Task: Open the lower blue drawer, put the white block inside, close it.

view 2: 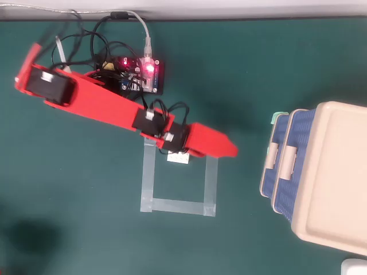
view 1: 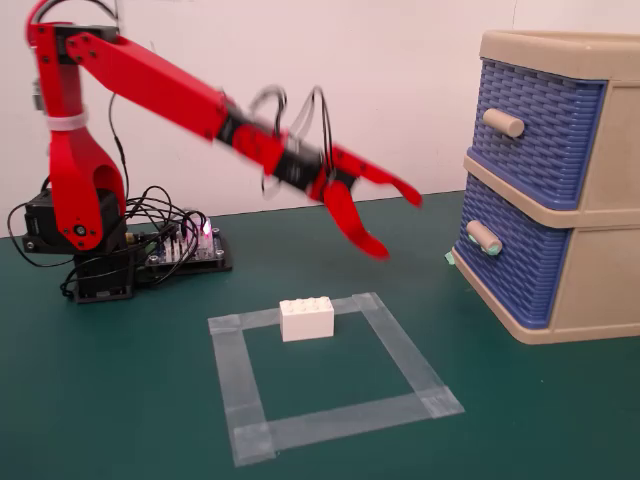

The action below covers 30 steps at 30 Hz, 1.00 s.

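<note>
Above the green desk [view 1: 120, 400], the open, empty tool [view 1: 396, 222] should be lined up squarely with the teal-tipped handle [view 1: 484, 238] of the lower drawer [view 1: 512, 262], well clear of the white block [view 1: 307, 319].

In the fixed view, the small white studded toy brick [view 1: 307, 320] is sitting on the far strip of a grey tape square [view 1: 330, 375], with the beige plastic cabinet [view 1: 590, 200] standing well to its right, the red gripper [view 1: 395, 222] hanging between them.

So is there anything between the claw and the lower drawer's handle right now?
Nothing visible. In the fixed view the open claw hangs in the air left of the lower blue drawer, with only bare green mat between. The white block sits lower, on the taped square, off that line.
</note>
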Available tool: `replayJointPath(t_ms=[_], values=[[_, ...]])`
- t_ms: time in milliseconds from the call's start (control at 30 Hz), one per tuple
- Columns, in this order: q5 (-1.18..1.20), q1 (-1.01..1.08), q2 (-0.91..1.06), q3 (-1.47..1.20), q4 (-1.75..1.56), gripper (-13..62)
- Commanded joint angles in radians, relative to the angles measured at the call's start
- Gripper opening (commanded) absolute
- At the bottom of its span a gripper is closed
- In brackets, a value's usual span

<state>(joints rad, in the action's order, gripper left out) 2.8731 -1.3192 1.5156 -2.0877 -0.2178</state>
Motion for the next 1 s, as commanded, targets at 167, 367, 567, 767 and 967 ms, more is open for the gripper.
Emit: replayJointPath(t_ms=[167,367,567,767,967], values=[[0.049,-0.014,-0.31,0.005,-0.804,33.5],[0.054,-0.011,-0.39,0.189,-0.733,30.8],[0.057,-0.021,-0.457,0.362,-0.624,28.5],[0.055,-0.048,-0.555,0.482,-0.572,23.3],[0.054,-0.112,-0.6,0.549,-0.571,23.1]])
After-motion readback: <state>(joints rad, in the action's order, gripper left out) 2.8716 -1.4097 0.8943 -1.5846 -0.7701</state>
